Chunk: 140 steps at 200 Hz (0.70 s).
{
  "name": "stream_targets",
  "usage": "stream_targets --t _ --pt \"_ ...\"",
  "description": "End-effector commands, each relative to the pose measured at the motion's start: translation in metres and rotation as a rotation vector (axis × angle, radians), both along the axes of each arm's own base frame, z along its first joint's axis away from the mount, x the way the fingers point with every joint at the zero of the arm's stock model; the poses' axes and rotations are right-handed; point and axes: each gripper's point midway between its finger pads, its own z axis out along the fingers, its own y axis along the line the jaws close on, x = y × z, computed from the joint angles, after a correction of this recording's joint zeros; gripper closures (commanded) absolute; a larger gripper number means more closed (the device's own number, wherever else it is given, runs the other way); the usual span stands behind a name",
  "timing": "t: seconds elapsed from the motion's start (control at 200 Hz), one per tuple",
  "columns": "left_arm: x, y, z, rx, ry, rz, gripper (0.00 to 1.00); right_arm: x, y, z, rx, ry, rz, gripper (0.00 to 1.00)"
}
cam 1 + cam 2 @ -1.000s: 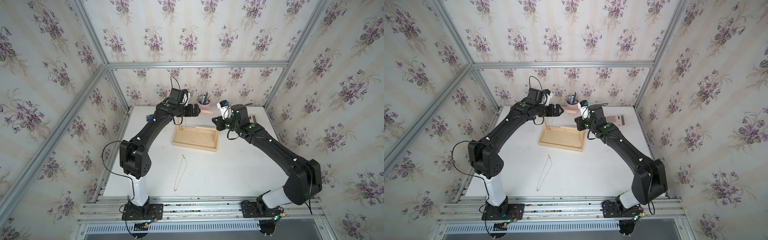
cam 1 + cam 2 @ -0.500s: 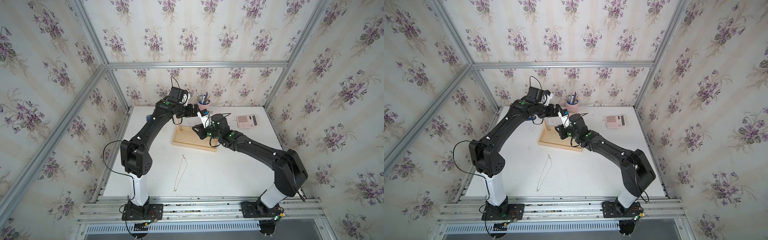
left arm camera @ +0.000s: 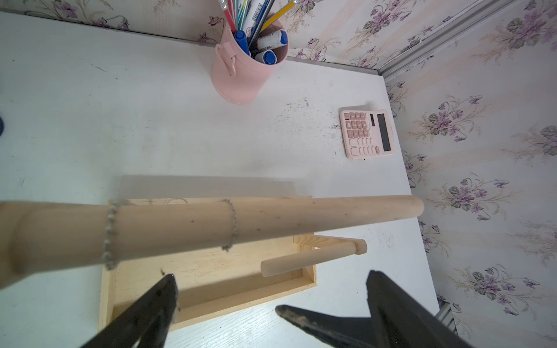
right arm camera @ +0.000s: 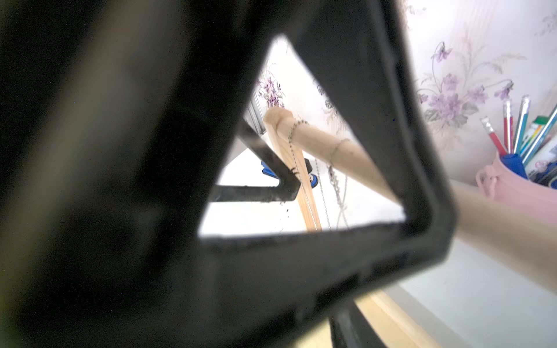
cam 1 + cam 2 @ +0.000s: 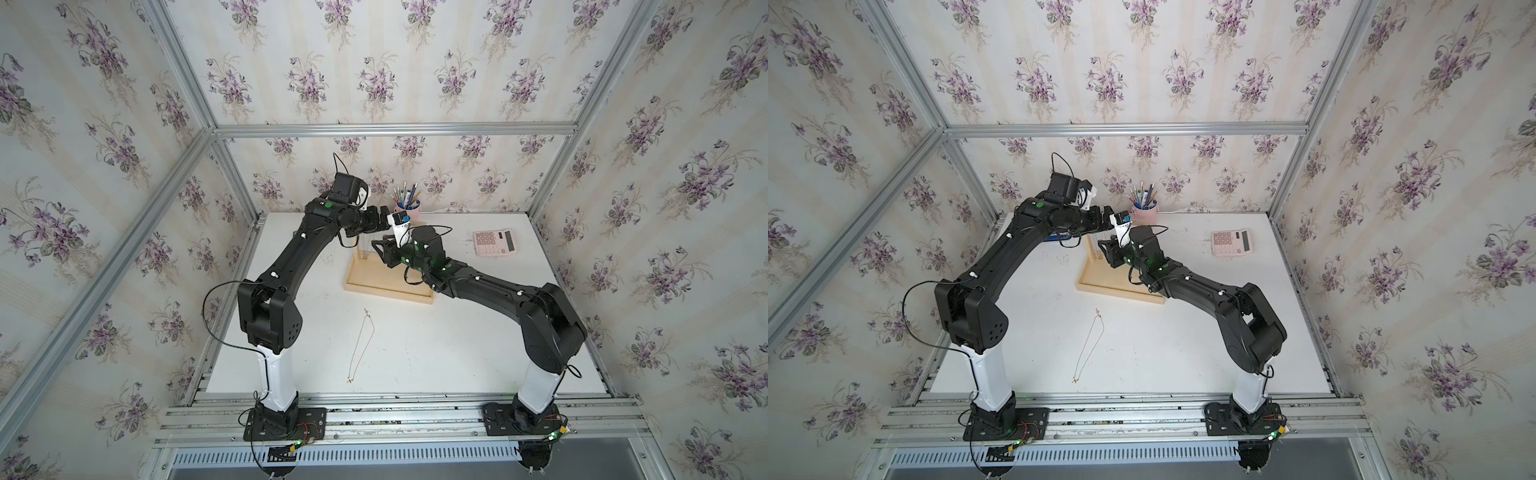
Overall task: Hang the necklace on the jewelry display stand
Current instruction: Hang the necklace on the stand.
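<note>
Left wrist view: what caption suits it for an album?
Two chains hang over the stand's bar above its tray; left gripper open, pen cup and calculator behind.

Bright, even light, soft shadows; jewelry display stand (image 3: 180, 229) blurs near wrist lenses.

I've swung the right gripper (image 5: 383, 250) leftward across the jewelry display stand (image 5: 386, 293), toward its post (jaws spreading as it went); the calculator (image 5: 496, 242) is back in full view.
</note>
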Motion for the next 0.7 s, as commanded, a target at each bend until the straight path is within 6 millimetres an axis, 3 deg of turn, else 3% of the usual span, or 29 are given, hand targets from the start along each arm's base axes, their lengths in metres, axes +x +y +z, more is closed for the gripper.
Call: stream_targets --t 0.0,0.205,0.35,0.505,0.694 --pt "-0.006 -0.018 0.014 -0.075 -0.018 -0.071 0.00 -0.006 0.016 -0.015 -0.063 -0.024 0.065 0.54" --pt "-0.008 -0.016 0.025 -0.086 -0.036 -0.076 0.00 -0.001 0.012 -0.012 -0.077 -0.033 0.030 0.54" --pt "-0.017 -0.012 0.043 -0.107 -0.060 -0.083 0.00 -0.009 0.000 -0.001 -0.081 -0.034 0.010 0.57" --pt "-0.034 -0.002 0.063 -0.118 -0.088 -0.085 0.00 -0.026 -0.018 0.025 -0.071 -0.045 -0.019 0.58" --pt "-0.065 0.021 0.058 -0.046 -0.077 -0.068 0.00 -0.046 -0.040 0.047 -0.111 -0.018 -0.083 0.61"
